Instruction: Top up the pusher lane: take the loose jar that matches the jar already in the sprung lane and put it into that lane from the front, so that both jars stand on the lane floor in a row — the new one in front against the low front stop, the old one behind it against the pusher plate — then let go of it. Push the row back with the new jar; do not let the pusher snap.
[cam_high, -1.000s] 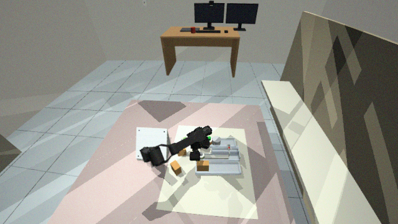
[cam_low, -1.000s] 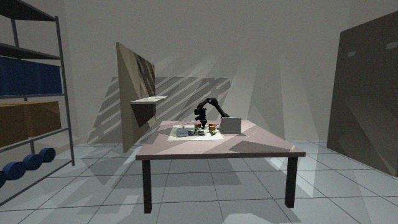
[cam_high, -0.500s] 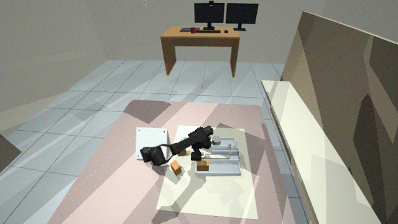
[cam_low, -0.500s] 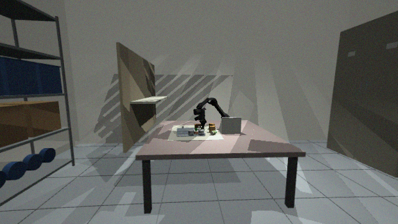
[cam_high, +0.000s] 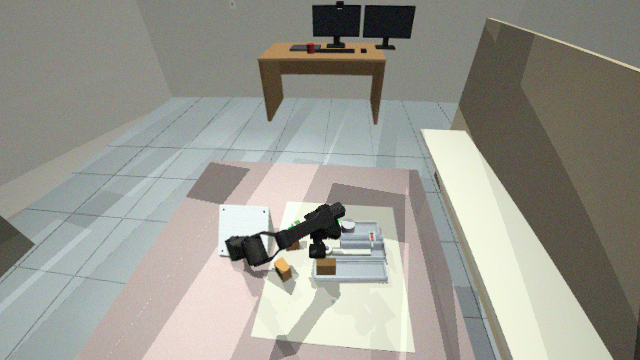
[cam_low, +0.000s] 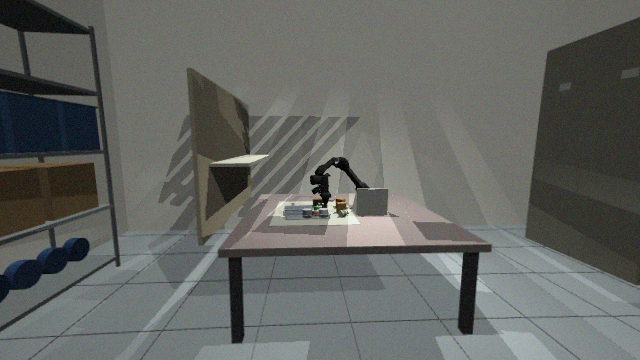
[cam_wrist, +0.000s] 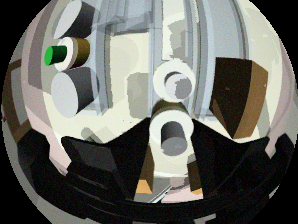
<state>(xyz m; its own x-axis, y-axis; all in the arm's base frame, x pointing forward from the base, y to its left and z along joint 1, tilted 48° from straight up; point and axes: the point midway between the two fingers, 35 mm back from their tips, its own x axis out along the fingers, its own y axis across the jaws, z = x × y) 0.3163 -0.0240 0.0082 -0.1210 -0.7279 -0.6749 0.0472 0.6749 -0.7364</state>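
My gripper (cam_wrist: 170, 122) is shut on a white-topped jar with a grey cap (cam_wrist: 173, 145). It points down at the front end of the middle lane; in the top view the black fingers hide the held jar. A matching white jar (cam_wrist: 159, 82) (cam_high: 328, 248) stands in that lane, directly ahead of the held one. The two tops lie close in line; whether the jars touch is unclear. The held jar's brownish side shows between the tops. Whether its base is on the lane floor or above the front stop cannot be told. The pusher plate is not clearly visible.
A brown box (cam_high: 326, 266) (cam_wrist: 240, 95) stands at the right lane's front. Large grey-topped jars (cam_wrist: 65, 95) and a green-capped jar (cam_wrist: 56, 54) are on the left. An orange box (cam_high: 282, 269), a darker box (cam_high: 293, 245) and a white panel (cam_high: 244, 227) (cam_low: 372, 202) stand near the arm.
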